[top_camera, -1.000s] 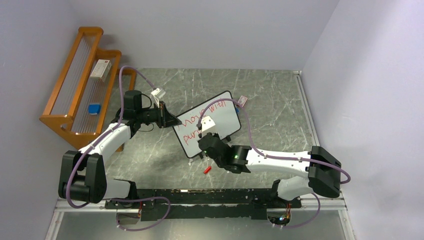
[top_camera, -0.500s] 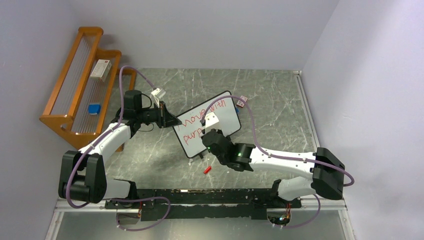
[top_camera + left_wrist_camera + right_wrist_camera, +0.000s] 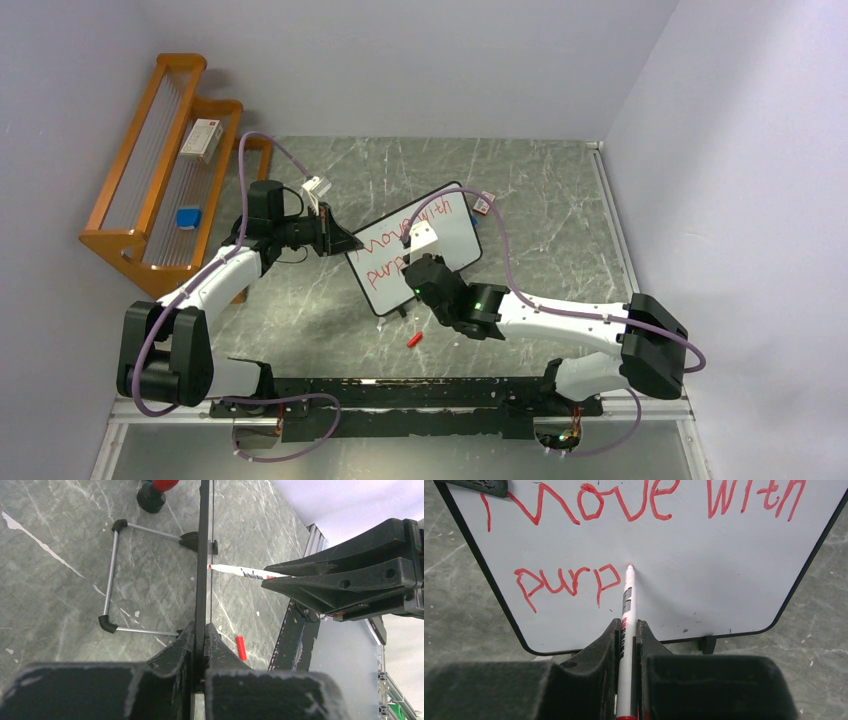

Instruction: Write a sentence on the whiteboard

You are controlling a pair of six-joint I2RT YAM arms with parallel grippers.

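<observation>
Whiteboard (image 3: 452,232) stands mid-tabletop (image 3: 540,200), left jaws pinched on its side edge so I can brace it against pen pressure while right jaws clamp the red marker (image 3: 628,595), tip on the surface just after "purp".

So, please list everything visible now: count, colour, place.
table: 1, grey-green marble
whiteboard: 1, white, black frame, red writing, standing at centre
marker: 1, white and red, held, tip at whiteboard
cap: 1, red, on table before whiteboard
small item: 1, pinkish, behind whiteboard
rack: 1, orange wood, far left
box: 1, white and red, on rack
small block: 1, blue, on rack
left tool: 1, black, shut on whiteboard edge
right tool: 1, black, shut on marker
</observation>
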